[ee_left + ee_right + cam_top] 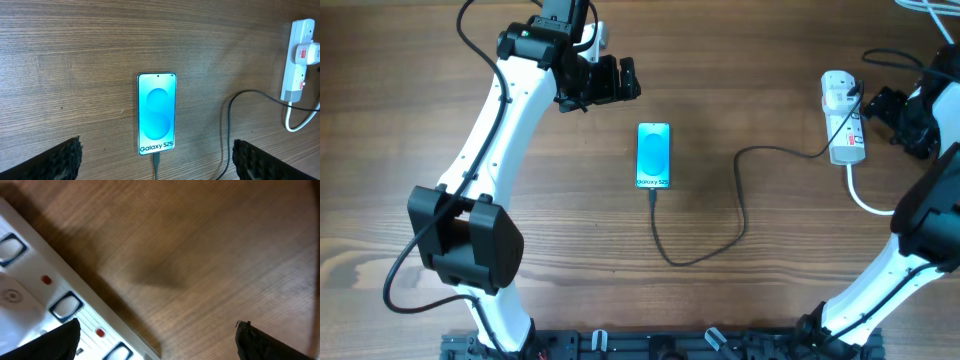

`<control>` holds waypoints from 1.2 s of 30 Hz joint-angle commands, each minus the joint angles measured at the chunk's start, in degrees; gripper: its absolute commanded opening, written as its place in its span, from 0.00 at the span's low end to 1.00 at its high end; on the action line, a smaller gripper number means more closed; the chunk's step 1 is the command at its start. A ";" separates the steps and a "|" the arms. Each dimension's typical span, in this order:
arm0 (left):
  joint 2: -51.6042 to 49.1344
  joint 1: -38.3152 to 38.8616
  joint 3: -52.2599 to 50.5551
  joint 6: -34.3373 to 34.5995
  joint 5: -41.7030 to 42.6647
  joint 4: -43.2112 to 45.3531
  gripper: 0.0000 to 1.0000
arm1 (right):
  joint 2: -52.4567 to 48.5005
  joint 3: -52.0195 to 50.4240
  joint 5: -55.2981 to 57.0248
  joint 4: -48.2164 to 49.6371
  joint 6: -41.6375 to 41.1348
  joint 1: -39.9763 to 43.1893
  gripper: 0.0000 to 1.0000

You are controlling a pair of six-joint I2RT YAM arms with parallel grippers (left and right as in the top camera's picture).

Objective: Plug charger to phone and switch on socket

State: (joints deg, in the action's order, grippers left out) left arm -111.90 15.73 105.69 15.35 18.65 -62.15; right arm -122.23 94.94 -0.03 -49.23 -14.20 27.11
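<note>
Left gripper hangs empty with its jaws spread wide, up-left of the phone, which lies flat mid-table with its screen lit. The charger loops off right, its tip apparently seated in the phone's lower edge. Further right sits the socket, with the right gripper spread and empty just beside it. That strip looks light, rigid and liable to skid, so any push wants to come straight down. Smooth wood-grain table throughout.

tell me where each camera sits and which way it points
Overhead: above the table, looking straight down at phone, charger, socket; left arm and right arm show.
Left wrist: above the phone, looking down; left gripper's fingers in the bottom corners.
Right wrist: close over the socket, looking down; right gripper's fingers in the bottom corners.
Overhead and left wrist share phone, charger, socket.
</note>
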 commanded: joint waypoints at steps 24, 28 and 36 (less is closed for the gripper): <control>-0.39 -0.31 0.07 0.09 -0.33 -0.04 1.00 | -1.33 -6.38 -6.03 10.99 2.25 0.13 1.00; -0.39 -0.31 0.07 0.09 -0.33 -0.04 1.00 | -1.33 -6.51 -6.08 10.56 2.21 0.13 1.00; -0.39 -0.31 0.07 0.09 -0.33 -0.04 1.00 | -1.33 -9.73 -6.10 12.26 2.23 0.13 1.00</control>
State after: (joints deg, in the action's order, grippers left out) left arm -111.90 15.73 105.71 15.35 18.65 -62.15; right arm -122.32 87.50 -5.10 -36.75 -12.71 27.62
